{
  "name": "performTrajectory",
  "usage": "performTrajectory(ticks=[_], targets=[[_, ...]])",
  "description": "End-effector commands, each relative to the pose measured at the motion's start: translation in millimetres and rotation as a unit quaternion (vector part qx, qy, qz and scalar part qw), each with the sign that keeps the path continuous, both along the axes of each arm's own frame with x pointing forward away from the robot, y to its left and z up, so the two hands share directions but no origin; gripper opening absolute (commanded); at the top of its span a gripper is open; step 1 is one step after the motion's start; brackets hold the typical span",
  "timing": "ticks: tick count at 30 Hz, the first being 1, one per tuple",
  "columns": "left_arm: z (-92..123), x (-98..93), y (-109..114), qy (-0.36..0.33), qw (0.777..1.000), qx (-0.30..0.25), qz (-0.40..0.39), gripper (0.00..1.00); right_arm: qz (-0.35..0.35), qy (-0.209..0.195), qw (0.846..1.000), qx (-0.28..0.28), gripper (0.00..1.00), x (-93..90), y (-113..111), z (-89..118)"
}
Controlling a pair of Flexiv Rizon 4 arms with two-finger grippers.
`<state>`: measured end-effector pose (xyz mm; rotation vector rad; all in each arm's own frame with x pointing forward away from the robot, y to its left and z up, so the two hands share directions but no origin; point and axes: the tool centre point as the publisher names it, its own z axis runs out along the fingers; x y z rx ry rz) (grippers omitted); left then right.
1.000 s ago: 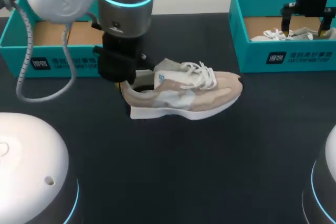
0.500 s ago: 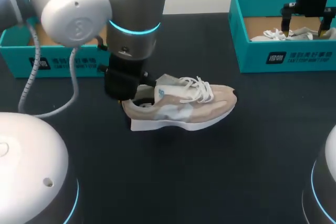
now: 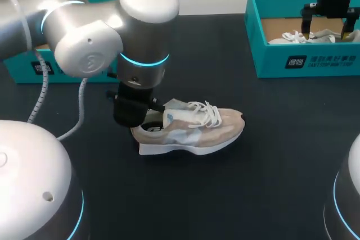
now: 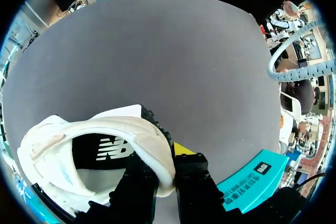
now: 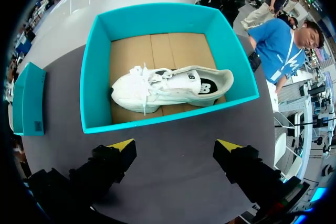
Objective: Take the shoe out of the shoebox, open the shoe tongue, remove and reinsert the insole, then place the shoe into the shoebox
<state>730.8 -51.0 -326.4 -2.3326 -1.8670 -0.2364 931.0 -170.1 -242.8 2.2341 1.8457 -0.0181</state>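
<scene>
The left arm has lowered the beige and white lace-up sneaker [image 3: 191, 130] toward the dark surface [image 3: 242, 195]. The sneaker is now hardly any farther from the teal cardboard shoebox on the left [image 3: 17, 66] than it was a second ago. The arm's silver elbow has swung across and now covers much of that box. The right arm has not shifted.

The sneaker is upright, sole down, out of any box, with its toe pointing to the robot's right and its white laces loose over the tongue. The left claw [image 3: 139, 121] sits at the sneaker's heel. In the left wrist view, the claw [image 4: 165, 167] is clamped on the padded white heel collar [image 4: 152, 142], with one black finger inside the sneaker's opening and the other outside against the back. A dark insole [image 4: 100, 153] shows inside the sneaker.

Well beyond the sneaker's toe, at the far right of the surface, stands a second teal cardboard shoebox [image 3: 304, 60]. A white sneaker [image 5: 168, 90] lies on its side on the brown floor of this box. The right claw [image 3: 326, 25] hangs above this box, much farther from the beige sneaker than the left claw. Its yellow-tipped fingers [image 5: 123, 144] are spread wide and hold nothing.
</scene>
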Motion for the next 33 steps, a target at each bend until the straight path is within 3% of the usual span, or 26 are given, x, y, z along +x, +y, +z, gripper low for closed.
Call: performTrajectory(ticks=[1, 22, 23, 24, 25, 30, 32, 33], targets=[[-11, 1.3, -8, 0.001, 1.0, 0.013, 0.0, 0.0, 0.0, -0.002, 1.0, 0.0, 1.0, -1.1, 0, 0], [-40, -5.4, -6, 0.0, 0.997, 0.072, 0.006, 0.02, 0.0, -0.002, 1.0, 0.0, 1.0, -1.1, 0, 0], [-40, -5.4, -6, 0.0, 0.997, 0.073, 0.006, 0.09, 0.0, -0.002, 1.0, 0.0, 1.0, -1.1, 0, 0], [-40, -5.3, -6, -0.001, 0.997, 0.074, 0.008, 0.27, 0.0, -0.002, 1.0, 0.0, 1.0, -1.1, 0, 0], [-40, -5.3, -6, -0.001, 0.997, 0.074, 0.007, 0.35, 0.0, -0.002, 1.0, 0.0, 1.0, -1.1, 0, 0], [-38, -6.1, -4, 0.005, 0.997, 0.071, 0.008, 0.53, 0.0, -0.002, 1.0, 0.0, 1.0, -1.1, 0, 0], [-33, -7.1, -3, 0.01, 0.998, 0.061, 0.01, 0.83, 0.0, -0.002, 1.0, 0.0, 1.0, -1.1, 0, 0], [-30, -7.4, -3, 0.01, 0.998, 0.059, 0.009, 0.93, 0.0, -0.002, 1.0, 0.0, 1.0, -1.1, 0, 0]])
